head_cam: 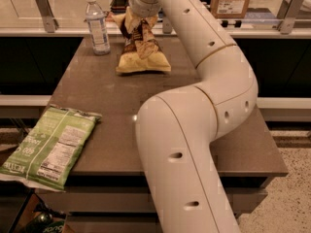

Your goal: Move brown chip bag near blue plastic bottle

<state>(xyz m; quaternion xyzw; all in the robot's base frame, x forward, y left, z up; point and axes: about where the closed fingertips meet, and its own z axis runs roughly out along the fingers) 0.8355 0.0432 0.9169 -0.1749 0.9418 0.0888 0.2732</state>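
Note:
The brown chip bag (142, 50) stands upright on the far part of the dark table (107, 89), its pale yellow bottom resting on the top. My gripper (139, 22) comes down from above and is opening around the bag's crumpled upper part. The blue plastic bottle (97, 25), clear with a white cap, stands upright just left of the bag with a small gap between them.
A green chip bag (48, 147) with a white label lies flat at the table's front left corner, overhanging the edge. My arm (194, 130) crosses the table's right half. A railing (43, 4) and a cardboard box (232, 1) are behind the table.

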